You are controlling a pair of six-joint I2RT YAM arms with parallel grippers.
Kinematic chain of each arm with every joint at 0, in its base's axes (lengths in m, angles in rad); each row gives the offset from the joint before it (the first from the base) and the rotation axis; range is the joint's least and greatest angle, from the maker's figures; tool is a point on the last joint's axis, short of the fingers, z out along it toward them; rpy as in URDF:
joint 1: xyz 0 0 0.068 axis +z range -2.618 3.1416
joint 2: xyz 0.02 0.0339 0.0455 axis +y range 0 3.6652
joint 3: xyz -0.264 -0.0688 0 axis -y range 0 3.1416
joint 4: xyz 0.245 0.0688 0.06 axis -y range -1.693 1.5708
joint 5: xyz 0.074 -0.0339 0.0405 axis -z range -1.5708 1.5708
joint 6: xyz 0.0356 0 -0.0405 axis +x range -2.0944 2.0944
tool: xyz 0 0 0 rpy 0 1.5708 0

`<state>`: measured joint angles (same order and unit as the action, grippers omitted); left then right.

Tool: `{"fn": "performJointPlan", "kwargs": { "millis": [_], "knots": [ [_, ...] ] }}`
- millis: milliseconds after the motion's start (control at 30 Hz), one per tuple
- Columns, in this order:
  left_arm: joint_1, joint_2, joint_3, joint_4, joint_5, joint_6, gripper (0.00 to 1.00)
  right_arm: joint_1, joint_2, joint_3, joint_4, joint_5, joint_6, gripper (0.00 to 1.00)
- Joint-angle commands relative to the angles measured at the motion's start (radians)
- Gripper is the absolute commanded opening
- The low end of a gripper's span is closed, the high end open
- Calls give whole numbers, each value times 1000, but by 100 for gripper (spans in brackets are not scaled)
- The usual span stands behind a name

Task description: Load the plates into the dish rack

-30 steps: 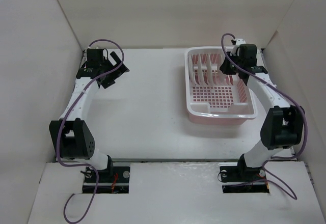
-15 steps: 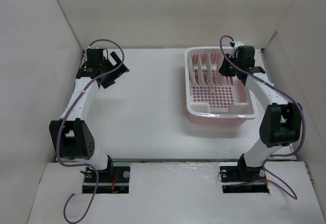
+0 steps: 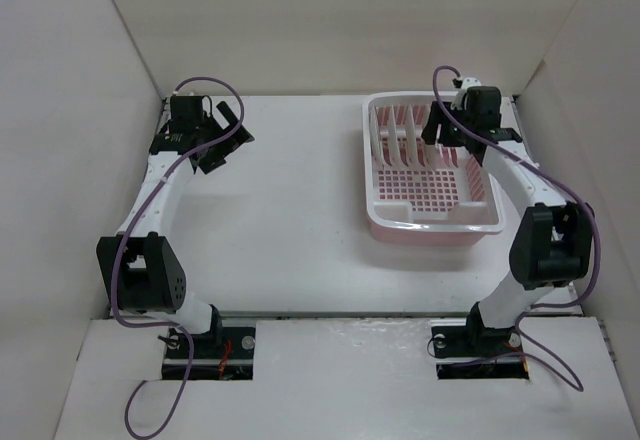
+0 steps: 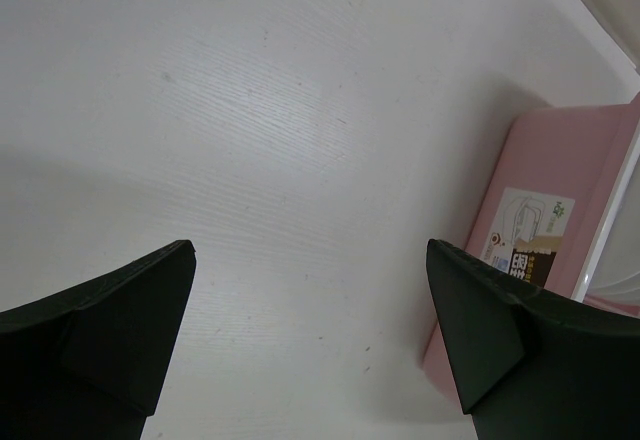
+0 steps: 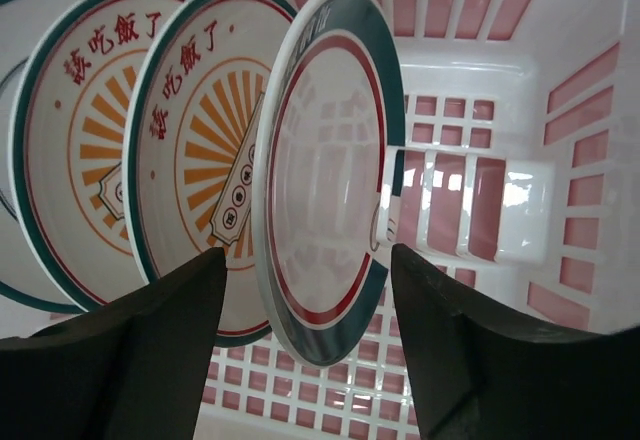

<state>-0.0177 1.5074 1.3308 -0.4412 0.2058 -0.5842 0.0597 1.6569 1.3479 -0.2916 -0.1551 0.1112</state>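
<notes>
In the rack (image 3: 436, 228) at the table's (image 3: 300, 220) far right, four plates (image 3: 398, 135) are standing on edge in a row: green-rim plate (image 5: 330, 160) nearest the right wrist camera, sunburst plates (image 5: 195, 130) behind it. The right gripper (image 5: 305, 280) is hovering, fingers spread either side of the green-rim plate, not clamping it. The left gripper (image 4: 310, 270) is hanging over the table, far left, fingers apart.

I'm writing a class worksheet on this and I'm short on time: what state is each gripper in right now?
Left gripper: open, holding nothing.
Right gripper: open, holding nothing, facing the green-rimmed plate standing in the dish rack.
</notes>
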Motion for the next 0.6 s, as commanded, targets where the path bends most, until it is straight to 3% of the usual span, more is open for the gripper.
{"fn": "performJointPlan", "kwargs": {
  "millis": [0, 133, 167, 233, 267, 567],
  "knots": [
    [2, -12, 18, 16, 6, 14, 100, 3, -59, 82, 6, 34, 5, 74],
    [2, -3, 28, 16, 6, 14, 100, 3, -108, 108, -17, 55, 5, 75],
    [2, -3, 39, 16, 6, 14, 100, 3, -130, 118, -17, 55, 5, 84],
    [2, -3, 39, 7, 17, 24, 100, 3, -158, 119, -27, 87, 5, 85],
    [2, -3, 51, 7, 17, 24, 100, 3, -172, 132, -27, 98, 5, 100],
    [-21, -79, 195, -91, -104, 59, 100, 41, -278, 307, -296, 133, 41, 100]
  ]
}}
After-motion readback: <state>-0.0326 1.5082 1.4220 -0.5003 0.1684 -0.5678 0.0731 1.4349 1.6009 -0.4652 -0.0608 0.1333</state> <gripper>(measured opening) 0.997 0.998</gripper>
